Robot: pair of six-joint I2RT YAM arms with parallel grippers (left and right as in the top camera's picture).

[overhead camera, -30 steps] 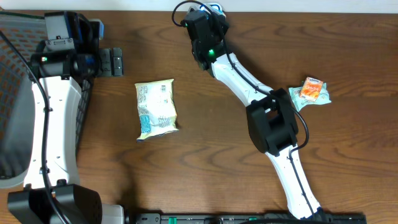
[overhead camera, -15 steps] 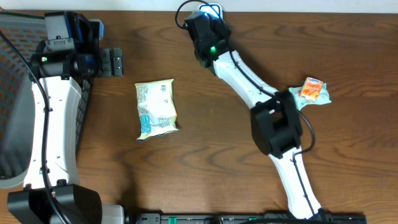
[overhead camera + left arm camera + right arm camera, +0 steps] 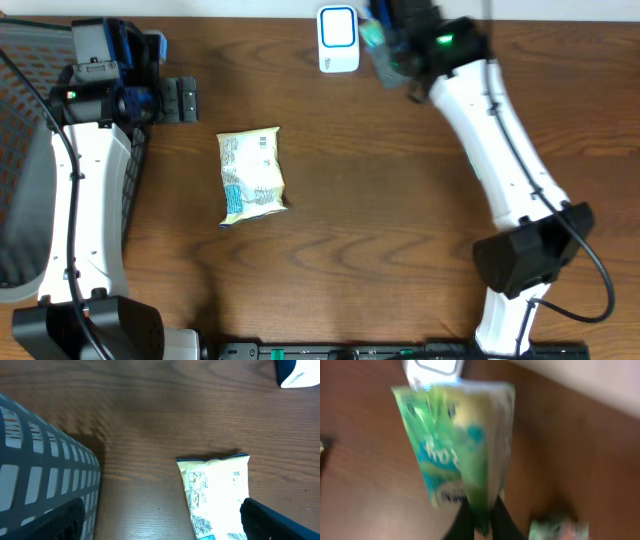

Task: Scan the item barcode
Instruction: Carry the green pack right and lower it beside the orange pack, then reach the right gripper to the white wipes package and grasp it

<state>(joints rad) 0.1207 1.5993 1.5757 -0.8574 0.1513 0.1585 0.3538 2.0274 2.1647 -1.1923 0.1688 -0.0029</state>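
The right pincer (image 3: 480,519) is closed tight on the bottom edge of a green packet (image 3: 460,445); the packet stands up from the dark fingers (image 3: 465,522); the picture from that wrist is blurry, so the words on the packet cannot be read. From above, the green packet is at the top of the frame, just to the right of the white and blue scanner (image 3: 338,40); I cannot tell if they touch. The right arm (image 3: 500,140) runs from the lower right up to that spot.

The left pincer (image 3: 184,100) is in the upper left, open as wide as it goes and holding nothing. A grey basket (image 3: 20,180) sits along the left edge. A cream packet (image 3: 252,175) lies flat on the brown table (image 3: 380,230), left of the middle. A small blurry green and orange thing (image 3: 554,527) shows in the lower right of the right wrist view.
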